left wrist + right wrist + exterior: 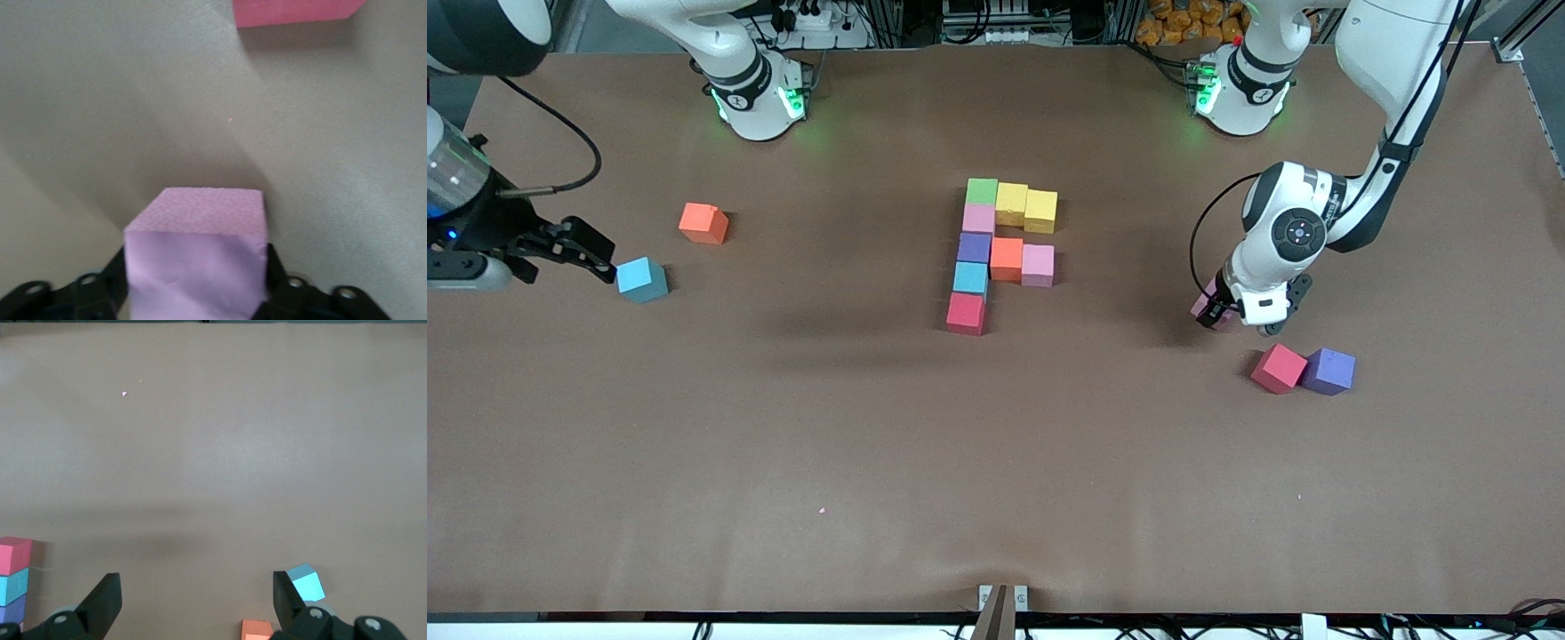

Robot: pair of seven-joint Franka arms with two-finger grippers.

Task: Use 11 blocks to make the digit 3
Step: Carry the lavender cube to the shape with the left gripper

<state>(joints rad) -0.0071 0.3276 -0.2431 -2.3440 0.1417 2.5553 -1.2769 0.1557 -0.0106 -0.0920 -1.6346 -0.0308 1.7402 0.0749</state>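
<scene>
Left wrist view shows the left hand [195, 283] with its fingers closing on both sides of a pink block [197, 257]; the grip isn't made yet, with the block low at the worktop [100, 120]. From the front view this pickup is at the left arm's end of the worktop, and a loose red block [1279, 367] and a loose purple block [1329, 371] touch each other a little nearer the camera.

At mid-worktop the digit 3 [1000, 249] is partly built: a five-cube column, a green block [982, 191] at the top down to a red one [966, 313], a top bar of two yellow cubes and a middle bar of orange and pink. The bottom bar is missing, so I judge this block is meant for it. The next move calls for lifting it and setting it flush beside the column's red cube.

The right hand [580, 249] waits wide open and empty, high above the worktop, with a loose cyan block [642, 279] and a loose orange block [703, 222] below.
</scene>
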